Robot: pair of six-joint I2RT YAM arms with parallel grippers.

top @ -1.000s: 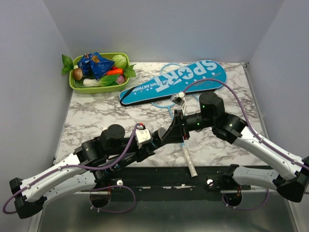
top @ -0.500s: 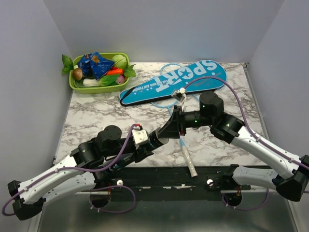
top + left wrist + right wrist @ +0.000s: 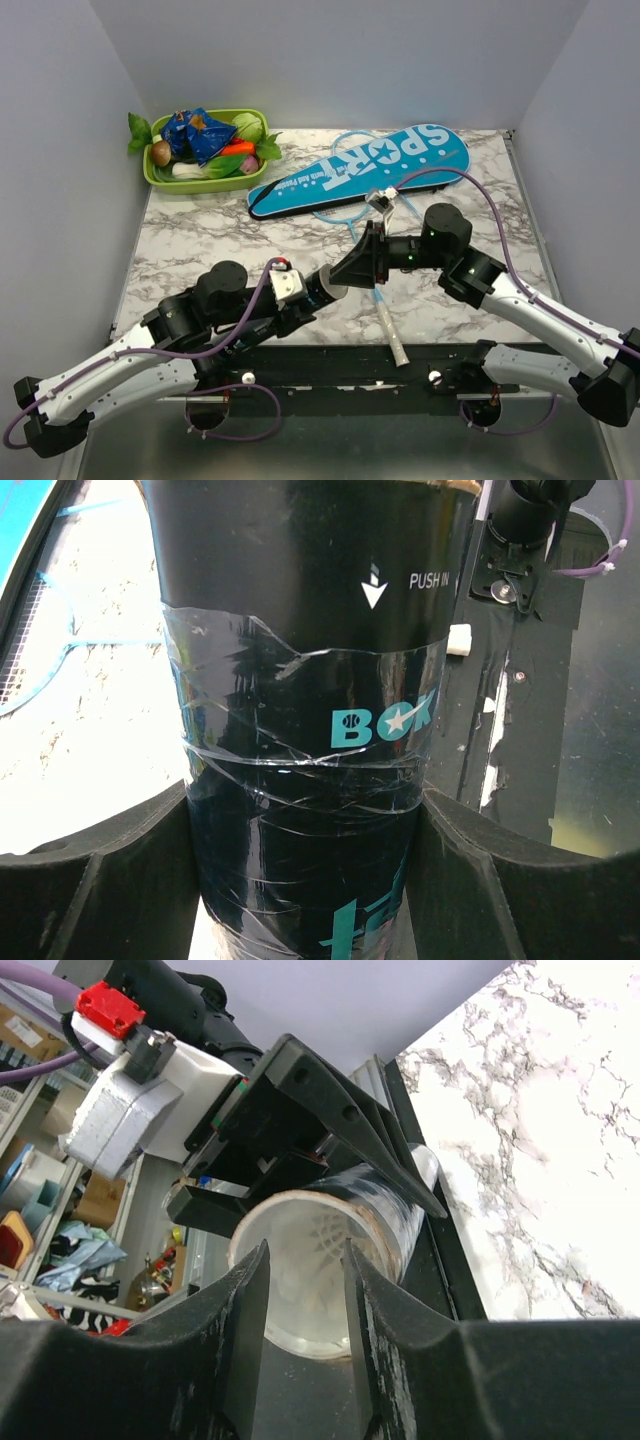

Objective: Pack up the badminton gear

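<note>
Two arms reach low from opposite near corners and meet over the middle of the bench (image 3: 200,235). The left gripper (image 3: 300,870) has its jaws clamped round the dark clear tube (image 3: 300,630), whose open mouth is turned toward the right gripper (image 3: 305,1270). That one's jaws stand slightly parted with nothing between them, right at the tube's rim, and white shuttlecock feathers (image 3: 318,1232) show inside. Beneath lies a light-blue racket (image 3: 388,322), its white butt toward the near edge and its head by the blue SPORT cover (image 3: 400,155). A green tray (image 3: 200,183) sits at the back left. Compared with a second earlier, the right arm's round joint sits slightly nearer, and the meeting spot is much the same.
</note>
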